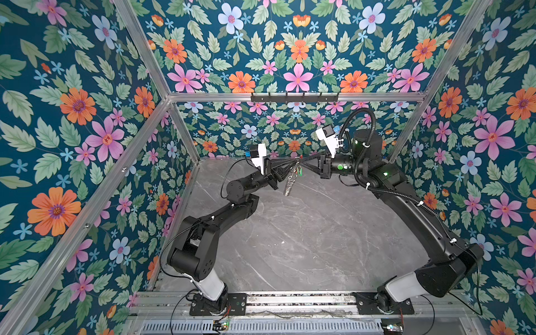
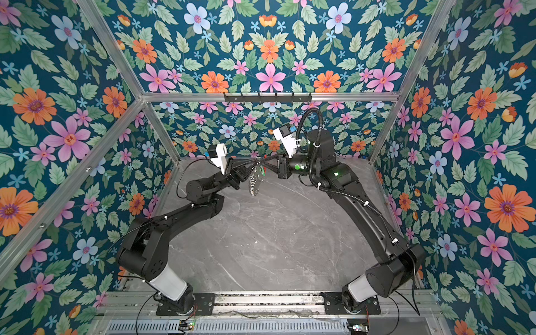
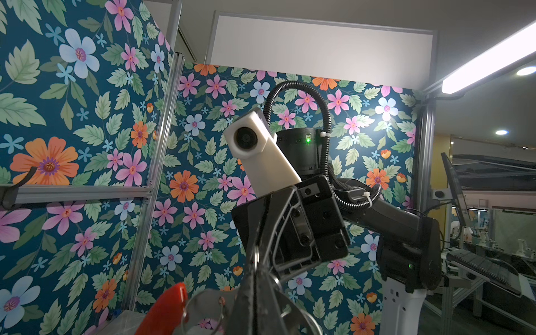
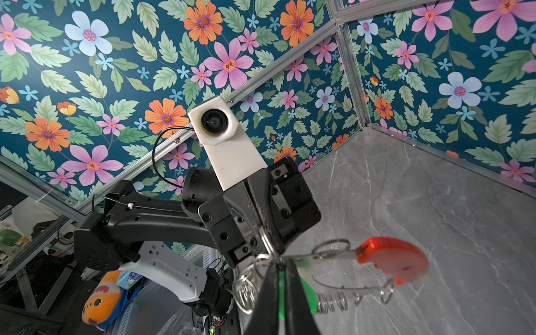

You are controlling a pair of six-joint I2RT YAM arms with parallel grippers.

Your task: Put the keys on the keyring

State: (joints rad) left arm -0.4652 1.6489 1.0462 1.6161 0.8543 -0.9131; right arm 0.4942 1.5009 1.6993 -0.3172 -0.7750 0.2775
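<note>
Green tag (image 4: 307, 291): clamped between the closed fingers of the right tool (image 4: 280, 264), held in the air just beside the keyring.
keyring (image 1: 288, 185): hangs from the left tool, well above the surface; a red arc (image 4: 391, 258) and small silver rings (image 4: 330, 301) sit on its thin hoop.
left tool (image 1: 295, 160): closed on the keyring's wire, tip to tip with the right tool in both top views.
surface (image 1: 290, 237): grey marble pattern, between the two arm bases.
</note>
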